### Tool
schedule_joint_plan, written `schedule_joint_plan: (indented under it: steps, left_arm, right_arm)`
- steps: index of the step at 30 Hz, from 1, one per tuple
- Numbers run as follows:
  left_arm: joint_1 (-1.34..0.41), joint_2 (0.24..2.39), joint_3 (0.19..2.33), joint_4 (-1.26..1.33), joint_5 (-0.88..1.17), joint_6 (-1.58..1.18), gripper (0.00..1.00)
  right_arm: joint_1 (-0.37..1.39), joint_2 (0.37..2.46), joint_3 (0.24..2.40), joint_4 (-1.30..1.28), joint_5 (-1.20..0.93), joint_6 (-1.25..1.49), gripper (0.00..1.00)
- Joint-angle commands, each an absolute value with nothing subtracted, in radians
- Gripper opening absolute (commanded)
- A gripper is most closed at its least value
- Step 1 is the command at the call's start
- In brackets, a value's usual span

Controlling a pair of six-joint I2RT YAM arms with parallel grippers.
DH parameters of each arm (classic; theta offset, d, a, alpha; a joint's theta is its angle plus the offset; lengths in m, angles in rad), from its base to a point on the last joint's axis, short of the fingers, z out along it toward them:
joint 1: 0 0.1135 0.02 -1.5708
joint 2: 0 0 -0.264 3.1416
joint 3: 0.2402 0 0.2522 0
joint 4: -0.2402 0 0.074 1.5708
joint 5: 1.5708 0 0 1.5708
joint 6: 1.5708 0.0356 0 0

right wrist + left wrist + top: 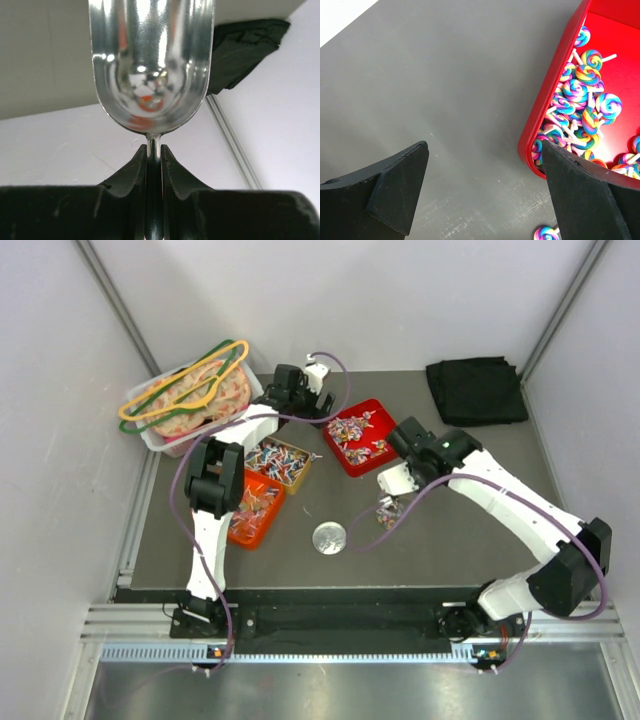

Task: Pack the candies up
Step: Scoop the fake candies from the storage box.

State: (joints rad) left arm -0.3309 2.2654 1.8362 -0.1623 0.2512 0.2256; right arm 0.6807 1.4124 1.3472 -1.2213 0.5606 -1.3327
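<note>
Two arms reach out: left gripper (485,150) spread beside red tray (540,115) of candies (580,90); right gripper (154,152), wrist view, pinches metal scoop (150,65).

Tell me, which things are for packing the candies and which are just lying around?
For the job: candies, red tray, metal scoop in the right end effector.
Just lying about: black cloth, clear bin.
</note>
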Motion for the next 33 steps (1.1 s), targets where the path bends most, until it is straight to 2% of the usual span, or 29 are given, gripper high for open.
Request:
schedule_joint_plan:
  steps: [1,4,8,12,16,22,26,33]
  left_arm:
    - [-0.322,2.218,1.864,-0.109,0.273,0.212,0.99]
    - [-0.321,2.227,1.876,-0.106,0.291,0.206,0.99]
    - [-0.321,2.253,1.919,-0.118,0.316,0.201,0.99]
    - [-0.322,2.284,1.959,-0.132,0.353,0.187,0.99]
    - [-0.328,2.325,2.000,-0.156,0.347,0.213,0.98]
    - [-0.328,2.347,2.017,-0.198,0.322,0.253,0.94]
    - [-0.322,2.332,1.990,-0.212,0.333,0.256,0.90]
    - [-0.319,2.330,1.990,-0.245,0.357,0.267,0.71]
  right_arm:
    - [0.655,1.413,1.540,-1.264,0.457,-1.282,0.00]
    - [0.617,1.427,1.604,-1.244,0.382,-1.273,0.00]
    - [0.577,1.462,1.554,-1.000,0.388,-1.328,0.00]
    - [0.526,1.578,1.571,-0.812,0.385,-1.336,0.00]
    - [0.482,1.780,1.722,-0.736,0.371,-1.321,0.00]
    - [0.442,1.952,1.847,-0.660,0.339,-1.289,0.00]
    - [0.413,1.986,1.862,-0.611,0.276,-1.256,0.00]
    - [0.400,1.979,1.703,-0.440,0.287,-1.331,0.00]
